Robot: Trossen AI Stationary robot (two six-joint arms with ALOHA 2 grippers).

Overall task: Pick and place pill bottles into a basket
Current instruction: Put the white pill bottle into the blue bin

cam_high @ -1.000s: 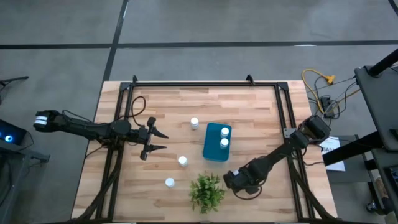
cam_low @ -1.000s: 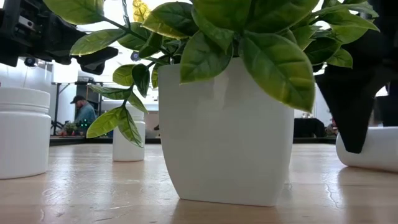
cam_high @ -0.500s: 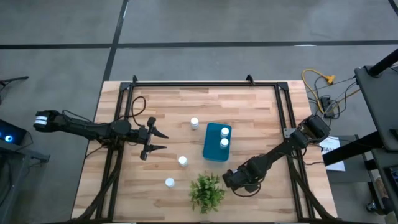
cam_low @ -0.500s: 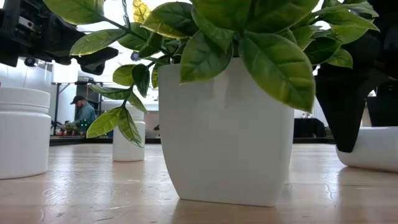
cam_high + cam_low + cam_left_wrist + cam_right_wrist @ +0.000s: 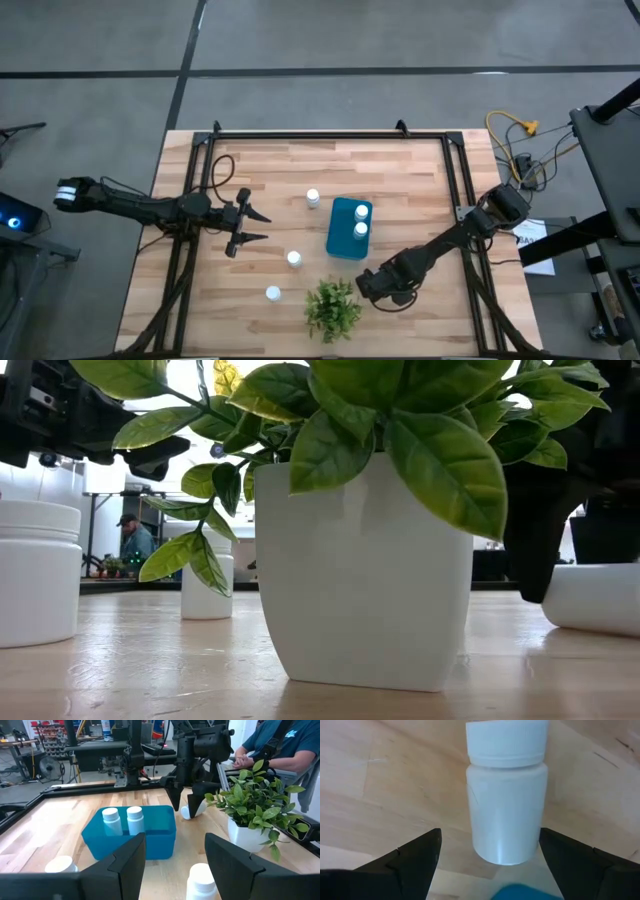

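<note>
A white pill bottle (image 5: 506, 795) lies on its side on the table, to the right of the plant. My right gripper (image 5: 376, 286) points down over it, open, one finger on each side of the bottle and apart from it. The teal basket (image 5: 343, 243) holds two upright bottles (image 5: 111, 820) (image 5: 134, 817). Three more bottles stand on the wood: one (image 5: 313, 197) left of the basket, one (image 5: 294, 258) nearer, one (image 5: 273, 293) near the front. My left gripper (image 5: 252, 228) waits open and level at the table's left, touching nothing.
A leafy plant in a white pot (image 5: 332, 308) stands at the near edge, close beside my right gripper. A black frame (image 5: 300, 134) runs round the table. People sit beyond the table (image 5: 280, 745). Bare wood lies along the far side.
</note>
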